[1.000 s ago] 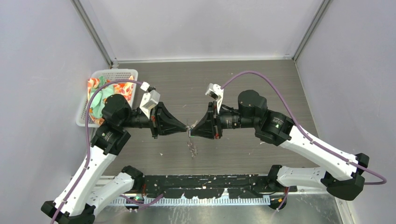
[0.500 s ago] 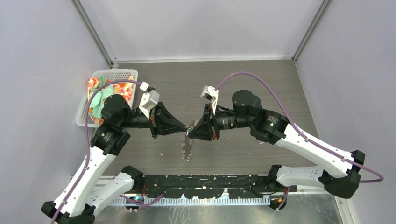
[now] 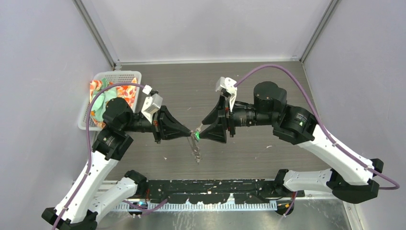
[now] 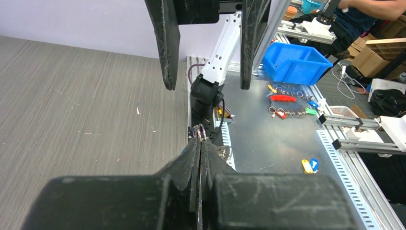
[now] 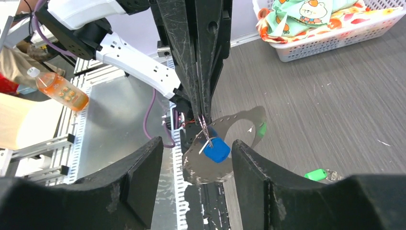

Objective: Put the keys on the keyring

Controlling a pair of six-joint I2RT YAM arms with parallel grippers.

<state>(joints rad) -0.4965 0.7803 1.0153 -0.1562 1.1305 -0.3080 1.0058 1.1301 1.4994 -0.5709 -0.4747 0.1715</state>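
Observation:
My left gripper [image 3: 192,132] is shut on the keyring [image 5: 239,125], pinching its wire at the top [image 4: 200,129]. The grey loop hangs below the tips [image 3: 196,151], blurred in the right wrist view. The blue-headed key [image 5: 216,149] dangles from the wire right under the left fingertips [image 5: 203,115]. A green-headed key [image 5: 316,174] is in the air beside my right finger, and a green spot [image 3: 196,136] shows between the two grippers. My right gripper [image 3: 200,128] faces the left one, open; its fingers [image 5: 143,172] stand either side of the blue key without touching it.
A white basket [image 3: 110,93] of colourful cloth stands at the far left of the wooden table [image 3: 268,86]. A perforated metal rail [image 3: 215,203] runs along the near edge. Beyond it are a blue bin [image 4: 292,62], loose key tags [image 4: 309,165] and an orange bottle [image 5: 60,91].
My right gripper has opened and risen a little, still close to the left fingertips. The keyring has swung under the left gripper, which stays shut in place.

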